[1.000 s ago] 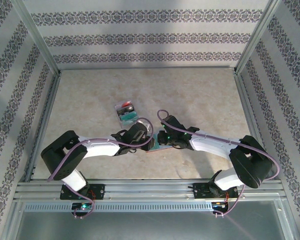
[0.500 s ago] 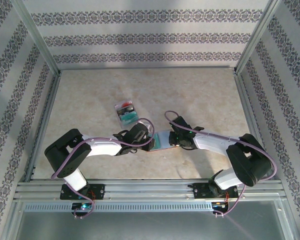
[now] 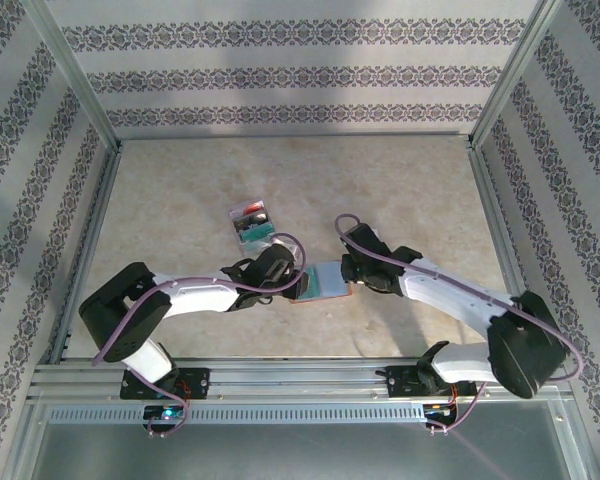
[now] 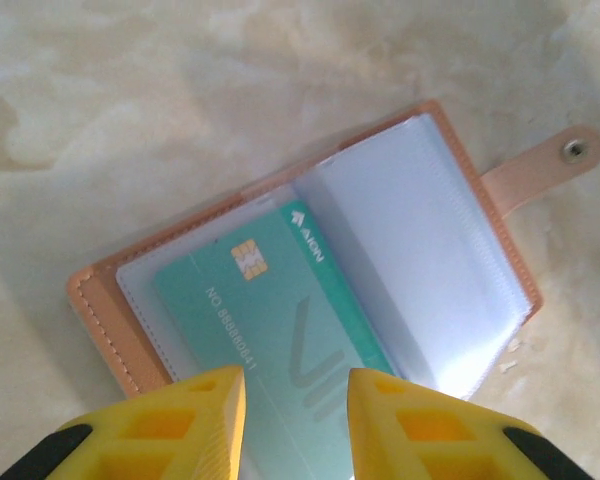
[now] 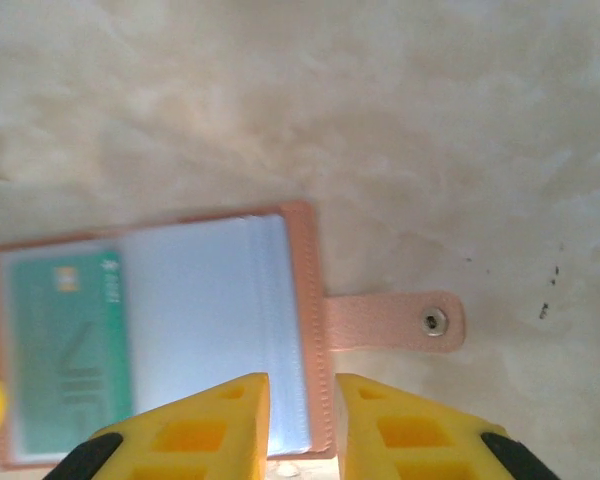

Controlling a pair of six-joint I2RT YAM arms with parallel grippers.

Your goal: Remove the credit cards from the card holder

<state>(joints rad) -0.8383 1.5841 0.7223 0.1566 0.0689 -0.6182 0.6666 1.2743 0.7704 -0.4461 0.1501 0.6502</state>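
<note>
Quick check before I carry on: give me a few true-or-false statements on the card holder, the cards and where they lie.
1. The card holder lies open on the table. True.
2. A teal card sits in one of its clear sleeves. True.
3. The snap strap is buttoned shut. False: it lies flat, stretched out to the side, undone.
4. The pile of loose cards lies beside the right arm's base. False: it lies farther up the table, beyond the left gripper.
</note>
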